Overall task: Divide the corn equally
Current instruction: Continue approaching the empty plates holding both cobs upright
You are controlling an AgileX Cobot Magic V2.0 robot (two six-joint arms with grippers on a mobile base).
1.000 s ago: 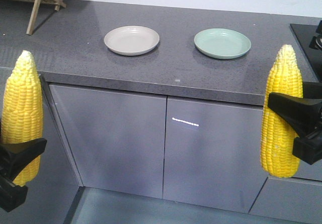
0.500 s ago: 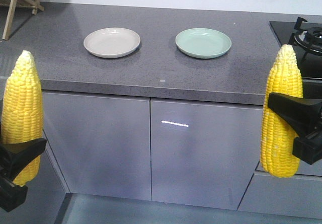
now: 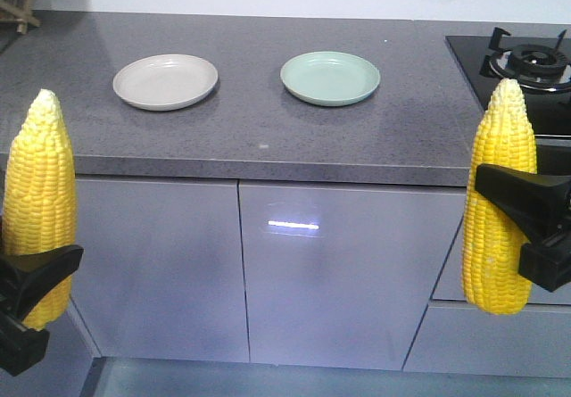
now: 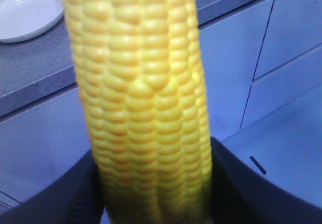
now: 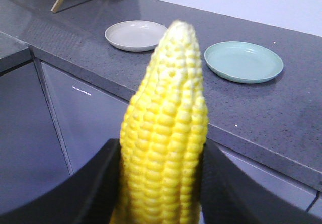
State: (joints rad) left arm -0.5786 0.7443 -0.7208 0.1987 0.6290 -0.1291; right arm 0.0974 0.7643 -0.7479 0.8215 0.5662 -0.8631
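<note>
The left corn cob [image 3: 37,205] is a whole, husked, bright-yellow cob with rows of kernels. It stands upright with its paler tapered tip pointing up, at the left margin of the front view. The black left gripper [image 3: 40,277] holds it by the lower part. In the left wrist view the cob fills the gap between the two dark fingers [image 4: 65,199], which pinch it from both sides.

The right corn cob [image 3: 501,201] is of the same kind, also upright with its tip up, at the right margin. The black right gripper [image 3: 504,223] holds it from mid-length down. In the right wrist view the cob sits between the two fingers and touches each, so it is pinched as well.

Both cobs hang in the air in front of the glossy grey cabinet doors [image 3: 330,272], off the grey speckled countertop [image 3: 268,134]. On the countertop lie a round beige plate [image 3: 165,81] and, near it to the right but apart, a round pale-green plate [image 3: 330,78]. Both plates are well apart from the cobs. A black gas hob [image 3: 522,58] occupies the counter's right end.
</note>
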